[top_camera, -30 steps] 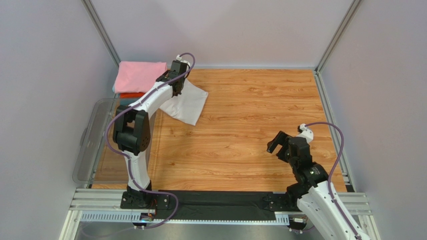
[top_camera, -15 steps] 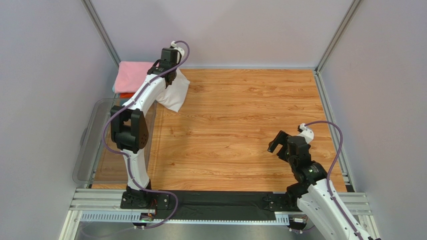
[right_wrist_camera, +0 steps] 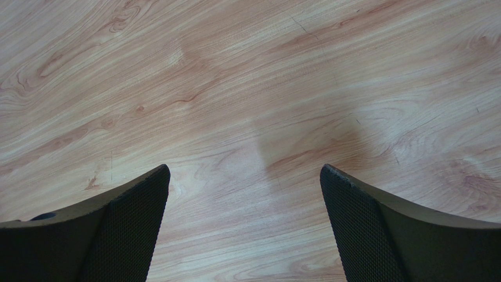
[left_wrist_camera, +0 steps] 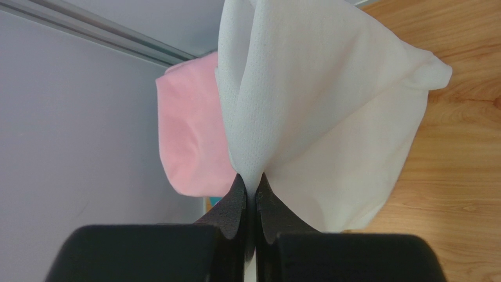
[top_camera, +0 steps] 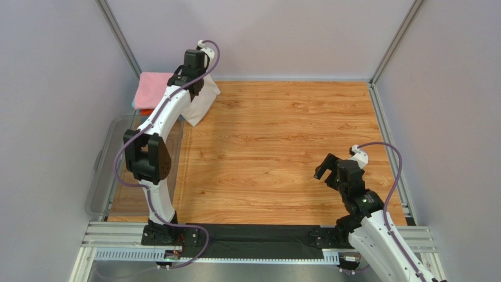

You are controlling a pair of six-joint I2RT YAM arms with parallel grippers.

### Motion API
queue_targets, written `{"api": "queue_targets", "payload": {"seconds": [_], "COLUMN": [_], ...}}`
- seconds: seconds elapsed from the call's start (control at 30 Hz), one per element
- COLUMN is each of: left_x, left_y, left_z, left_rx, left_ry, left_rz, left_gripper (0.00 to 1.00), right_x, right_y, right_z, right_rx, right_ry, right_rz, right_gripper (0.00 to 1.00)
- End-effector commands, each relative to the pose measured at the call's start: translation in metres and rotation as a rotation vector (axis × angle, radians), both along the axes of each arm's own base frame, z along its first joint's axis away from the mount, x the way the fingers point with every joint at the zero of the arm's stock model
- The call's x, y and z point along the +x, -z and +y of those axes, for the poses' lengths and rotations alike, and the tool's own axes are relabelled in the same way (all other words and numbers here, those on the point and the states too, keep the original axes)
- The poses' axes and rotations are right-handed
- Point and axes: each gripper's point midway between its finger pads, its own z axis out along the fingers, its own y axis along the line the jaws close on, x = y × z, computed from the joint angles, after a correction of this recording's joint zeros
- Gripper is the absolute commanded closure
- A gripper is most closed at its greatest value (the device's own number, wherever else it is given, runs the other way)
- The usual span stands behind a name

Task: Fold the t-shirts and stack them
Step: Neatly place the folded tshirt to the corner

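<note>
A folded white t-shirt (top_camera: 201, 104) hangs from my left gripper (top_camera: 194, 75) at the back left, its lower part over the wooden table (top_camera: 282, 135). In the left wrist view the left gripper (left_wrist_camera: 250, 179) is shut on a pinched fold of the white t-shirt (left_wrist_camera: 329, 117). Just left of it in the back left corner lies a folded pink t-shirt (top_camera: 149, 88), also seen as the pink t-shirt (left_wrist_camera: 191, 135), with a teal sliver (left_wrist_camera: 213, 202) beneath it. My right gripper (top_camera: 325, 167) hovers open over bare wood at the front right; the right gripper (right_wrist_camera: 244, 170) has nothing between its fingers.
A clear plastic bin (top_camera: 104, 170) stands along the table's left edge beside the left arm. Grey walls and metal frame posts (top_camera: 120, 38) close the back and sides. The pink t-shirt sits tight against the left wall.
My left gripper has carried the white t-shirt back and to the left, toward the pink t-shirt. The right arm has not moved.
</note>
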Motion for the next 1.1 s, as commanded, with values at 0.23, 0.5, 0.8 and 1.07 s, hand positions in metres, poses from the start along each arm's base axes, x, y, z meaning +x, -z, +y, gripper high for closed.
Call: {"api": "queue_targets", "payload": {"seconds": [0.23, 0.5, 0.8, 1.07], "left_x": [-0.01, -0.003, 0.019, 0.038], "left_y": [-0.111, -0.128, -0.102, -0.062], "left_z": [0.009, 0.023, 0.058, 0.095], "left_rx": [-0.003, -0.004, -0.049, -0.141], "left_ry": [0.004, -0.026, -0.087, -0.139], "left_rz": [-0.224, -0.269, -0.243, -0.192], "left_gripper": [1.0, 1.0, 1.0, 1.0], "right_x": [0.009, 0.009, 0.008, 0.009], "right_y": [-0.009, -0.009, -0.005, -0.002], "right_z": [-0.002, -0.001, -0.001, -0.001], "right_rx": [-0.007, -0.006, -0.006, -0.014], "right_ry": [0.017, 0.013, 0.012, 0.015], "right_rz": [-0.047, -0.047, -0.03, -0.01], "right_gripper": [0.0, 0.0, 0.0, 0.0]}}
